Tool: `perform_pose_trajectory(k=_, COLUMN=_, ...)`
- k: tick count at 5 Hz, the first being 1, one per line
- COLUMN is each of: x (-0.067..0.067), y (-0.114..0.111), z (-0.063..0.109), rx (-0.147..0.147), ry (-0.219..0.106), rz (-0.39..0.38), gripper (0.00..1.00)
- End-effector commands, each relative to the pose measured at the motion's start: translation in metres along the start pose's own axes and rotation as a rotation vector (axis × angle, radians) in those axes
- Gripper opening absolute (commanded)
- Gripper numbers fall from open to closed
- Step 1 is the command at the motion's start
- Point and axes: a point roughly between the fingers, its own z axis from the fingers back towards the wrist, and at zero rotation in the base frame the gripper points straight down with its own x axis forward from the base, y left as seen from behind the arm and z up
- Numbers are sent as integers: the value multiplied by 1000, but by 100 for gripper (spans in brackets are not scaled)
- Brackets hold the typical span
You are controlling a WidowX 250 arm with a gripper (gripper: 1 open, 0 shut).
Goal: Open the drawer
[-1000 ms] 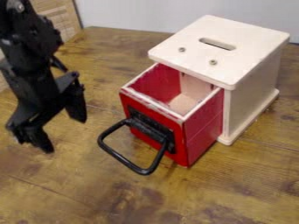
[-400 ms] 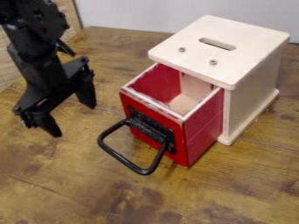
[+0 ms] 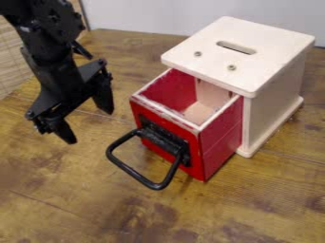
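At left we see the gripper [image 3: 79, 112] pointing steeply down over the wooden table [image 3: 76, 204], jaws spread and empty. To its right and lower in frame lies the black loop handle [image 3: 143, 163], flat, long axis running diagonally. Further right the red drawer [image 3: 188, 128] stands partly out of the cream housing [image 3: 260, 76].

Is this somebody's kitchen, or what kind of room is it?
Probably a robot test bench, not a kitchen: a bare worn wooden tabletop, a black robot gripper, and one cream-white cube housing holding a red drawer with a black loop handle.
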Motion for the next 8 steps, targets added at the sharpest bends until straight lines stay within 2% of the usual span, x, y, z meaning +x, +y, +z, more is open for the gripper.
perform_pose_trajectory(k=1, x=-2, y=-13, z=14, rx=-60, ry=-26, rz=-36, gripper=100)
perform_pose_trajectory(k=3, x=-9, y=-8, z=14, rx=-66, ry=-29, rz=-83, gripper=100)
perform_pose_trajectory(k=4, x=-13, y=-1, z=20, rx=-65, ry=-35, rz=-109, gripper=100)
perform_pose_trajectory(k=6, x=-14, y=5, z=30, rx=-65, ry=-31, rz=-114, gripper=100)
perform_pose_trajectory(k=8, x=-14, y=1, z=25, rx=-67, ry=-34, rz=-122, gripper=100)
